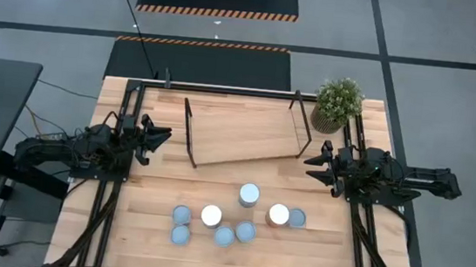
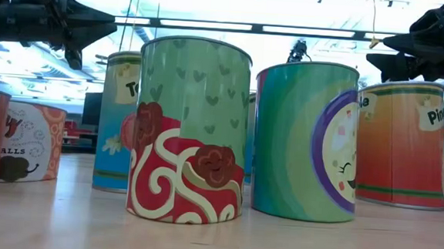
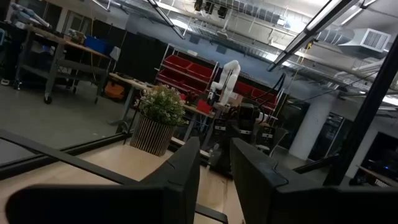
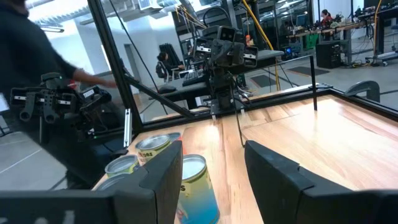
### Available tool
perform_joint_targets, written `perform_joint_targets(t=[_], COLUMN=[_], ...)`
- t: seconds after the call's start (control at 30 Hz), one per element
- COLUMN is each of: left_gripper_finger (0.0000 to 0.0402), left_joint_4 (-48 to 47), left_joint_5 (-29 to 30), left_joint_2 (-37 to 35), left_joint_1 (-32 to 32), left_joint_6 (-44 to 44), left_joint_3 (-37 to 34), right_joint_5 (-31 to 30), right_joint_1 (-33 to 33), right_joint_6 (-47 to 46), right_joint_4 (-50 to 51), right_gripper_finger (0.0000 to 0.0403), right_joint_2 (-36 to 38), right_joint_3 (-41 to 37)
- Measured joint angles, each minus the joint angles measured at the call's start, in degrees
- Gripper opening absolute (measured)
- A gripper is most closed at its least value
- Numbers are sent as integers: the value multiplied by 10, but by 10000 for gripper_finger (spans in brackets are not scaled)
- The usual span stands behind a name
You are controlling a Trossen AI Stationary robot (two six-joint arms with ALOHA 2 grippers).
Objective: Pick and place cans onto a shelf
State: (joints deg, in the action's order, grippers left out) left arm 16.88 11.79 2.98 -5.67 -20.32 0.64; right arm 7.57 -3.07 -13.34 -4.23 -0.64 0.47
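Cans [image 1: 234,220]: eight stand clustered on the near half of the bench [image 1: 150,230], none yet on the shelf [image 1: 247,133], whose slanted board lies bare near the far edge beside a potted plant [image 1: 337,104]. The task therefore appears not yet begun. Left end effector [image 1: 161,135] hovers at the left edge, fingers parted, holding nothing; right end effector [image 1: 314,165] hovers at the right edge, likewise parted and empty. Both are clear of the cans; every can remains to be moved.
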Motion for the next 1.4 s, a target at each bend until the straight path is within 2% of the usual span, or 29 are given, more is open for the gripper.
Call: perform_joint_targets(t=[0.8, 0.97, 1.17, 1.4], left_gripper_finger=[96, 96, 96, 96], left_joint_4=[3, 56, 73, 73], left_joint_5=[1, 55, 63, 66], left_joint_2=[0, 0, 0, 0], left_joint_1=[0, 0, 0, 0], left_joint_6=[-4, -105, -281, -301], left_joint_3=[0, 0, 0, 0], right_joint_5=[0, 0, 0, 0], right_joint_1=[0, 0, 0, 0], right_joint_6=[0, 0, 0, 0], right_joint_4=[0, 0, -1, -4], right_gripper_finger=[181, 181, 181, 181], right_joint_2=[0, 0, 0, 0], right_joint_3=[0, 0, 0, 0])
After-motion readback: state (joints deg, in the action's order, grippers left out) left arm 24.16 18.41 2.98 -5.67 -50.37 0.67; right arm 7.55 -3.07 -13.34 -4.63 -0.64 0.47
